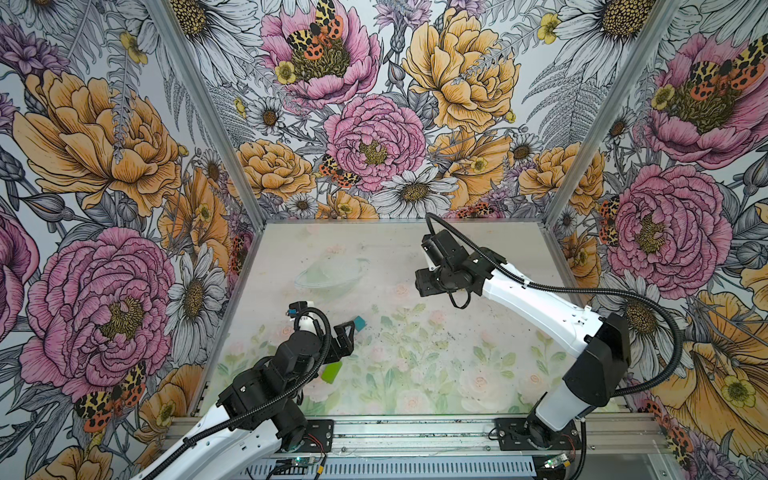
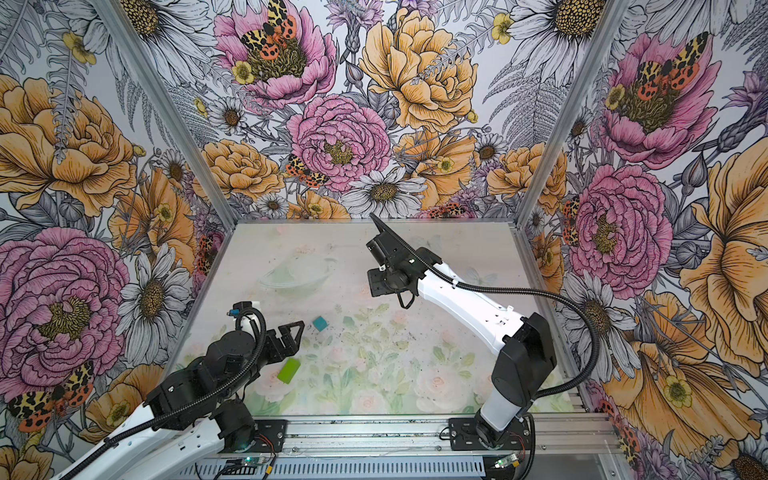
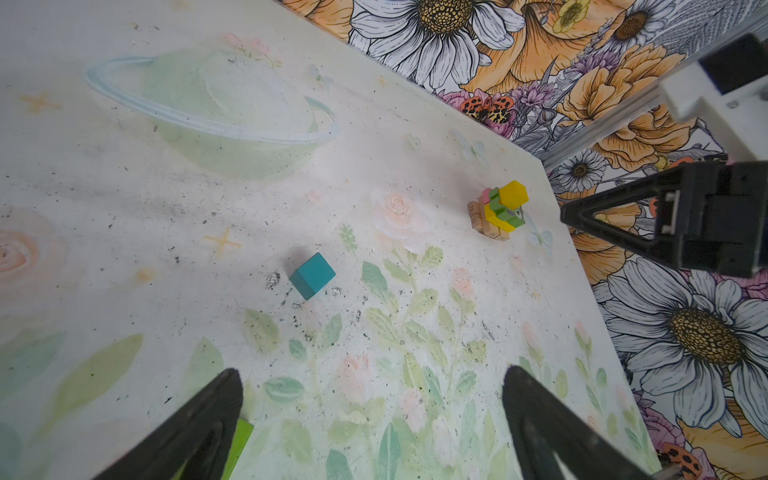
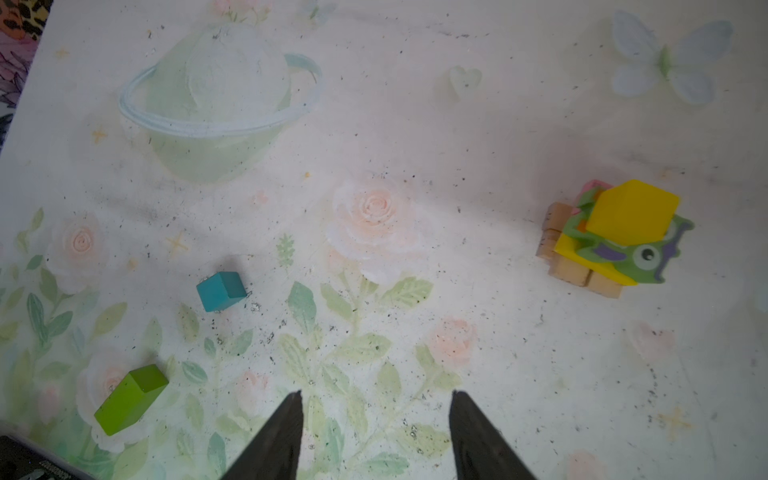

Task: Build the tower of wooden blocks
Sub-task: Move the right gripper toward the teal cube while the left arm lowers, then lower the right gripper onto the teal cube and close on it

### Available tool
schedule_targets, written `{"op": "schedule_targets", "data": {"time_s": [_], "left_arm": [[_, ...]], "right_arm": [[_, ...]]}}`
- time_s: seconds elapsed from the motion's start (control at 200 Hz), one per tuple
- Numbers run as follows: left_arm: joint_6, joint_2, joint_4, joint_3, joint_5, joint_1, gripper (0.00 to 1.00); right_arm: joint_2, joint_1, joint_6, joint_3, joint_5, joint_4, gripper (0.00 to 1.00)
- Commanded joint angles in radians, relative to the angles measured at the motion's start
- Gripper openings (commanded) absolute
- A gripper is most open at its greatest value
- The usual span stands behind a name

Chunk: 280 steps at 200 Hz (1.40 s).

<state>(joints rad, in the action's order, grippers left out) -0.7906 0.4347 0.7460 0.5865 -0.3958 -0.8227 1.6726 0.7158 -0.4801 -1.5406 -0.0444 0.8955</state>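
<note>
Clear of both pairs of parted, empty jaws stands the tower (image 4: 623,224), the teal block (image 4: 220,291) and lime-green block (image 4: 131,399) lying loose.

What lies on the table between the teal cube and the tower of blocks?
Nothing: in the right wrist view the table between teal cube and tower is bare, only a printed rose.

Cube (image 2: 319,323) on the table (image 2: 436,374) — long block (image 2: 289,370) before it, leftward; tower (image 4: 615,237) well apart, near the table's edge.

Tower (image 4: 590,266): tan bars (image 4: 569,270) base, owl blk (image 4: 642,255), yellow cube (image 4: 631,212) on top. Teal cube (image 4: 221,291), lime blk (image 4: 131,399) loose, apart.
</note>
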Motion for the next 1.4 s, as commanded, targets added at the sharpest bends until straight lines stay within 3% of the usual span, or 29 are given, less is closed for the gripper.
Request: {"op": "schedule_targets", "data": {"time_s": [0.0,0.44,1.396], "left_arm": [[-0.024,-0.012,0.050,0.000,-0.037,-0.008,0.99],[-0.044,-0.004,0.097,0.031,-0.011,0.031,0.99],[-0.059,-0.088,0.134,0.015,-0.008,0.045,0.99]], "right_arm": [[0.067,0.022,-0.008,0.012,0.084,-0.093,0.57],[0.331,0.148,-0.008,-0.064,0.221,-0.238,0.63],[0.537,0.206,0.003,-0.250,0.270,-0.244,0.60]]}}
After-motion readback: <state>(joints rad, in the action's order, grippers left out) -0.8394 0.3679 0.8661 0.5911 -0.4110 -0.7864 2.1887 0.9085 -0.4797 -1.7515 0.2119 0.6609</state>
